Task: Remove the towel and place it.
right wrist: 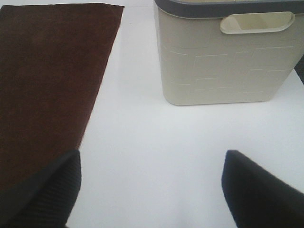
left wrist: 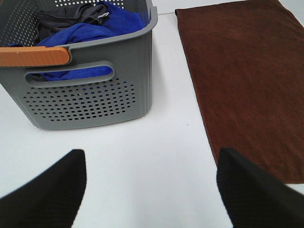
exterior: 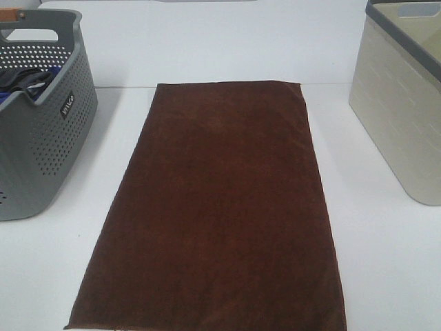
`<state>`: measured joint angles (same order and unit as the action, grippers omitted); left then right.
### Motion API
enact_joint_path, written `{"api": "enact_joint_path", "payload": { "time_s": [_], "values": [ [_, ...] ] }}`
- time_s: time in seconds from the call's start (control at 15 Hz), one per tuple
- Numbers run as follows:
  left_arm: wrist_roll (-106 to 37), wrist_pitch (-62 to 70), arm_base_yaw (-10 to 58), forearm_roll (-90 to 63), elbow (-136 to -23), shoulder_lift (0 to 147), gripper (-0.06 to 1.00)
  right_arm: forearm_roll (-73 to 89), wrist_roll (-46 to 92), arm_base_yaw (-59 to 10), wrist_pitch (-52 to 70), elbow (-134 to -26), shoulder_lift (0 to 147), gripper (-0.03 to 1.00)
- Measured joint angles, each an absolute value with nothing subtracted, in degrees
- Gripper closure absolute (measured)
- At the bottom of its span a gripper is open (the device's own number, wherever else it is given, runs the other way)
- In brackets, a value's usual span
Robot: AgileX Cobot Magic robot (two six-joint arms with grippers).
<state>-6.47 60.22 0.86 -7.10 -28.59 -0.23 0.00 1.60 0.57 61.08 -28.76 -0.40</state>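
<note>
The dark brown towel (exterior: 220, 207) lies spread flat on the white table, between the two baskets. It also shows in the left wrist view (left wrist: 247, 76) and the right wrist view (right wrist: 47, 80). My left gripper (left wrist: 152, 190) is open and empty, high over the table between the grey basket and the towel's edge. My right gripper (right wrist: 149, 190) is open and empty, over the bare table between the towel and the cream basket; one finger overlaps the towel's edge in the picture. Neither arm shows in the exterior high view.
A grey perforated basket (exterior: 41, 138) with an orange handle (left wrist: 33, 55) stands at the left, holding blue and dark laundry (left wrist: 90, 26). A cream basket (exterior: 403, 110) with a grey rim stands at the right, also in the right wrist view (right wrist: 228, 61).
</note>
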Motion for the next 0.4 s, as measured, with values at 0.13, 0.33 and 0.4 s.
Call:
{"api": "enact_joint_path", "payload": {
  "time_s": [0.13,0.33,0.4],
  "values": [
    [-6.47,60.22,0.86,-7.1,-28.59,-0.23,0.22,0.0,1.6,0.57,61.08,-28.76,-0.4,0.2],
    [-6.47,60.22,0.86,-7.1,-28.59,-0.23,0.22,0.0,1.6,0.57,61.08,-28.76,-0.4,0.2],
    [-6.47,60.22,0.86,-7.1,-28.59,-0.23,0.22,0.0,1.6,0.57,61.08,-28.76,-0.4,0.2]
  ]
}}
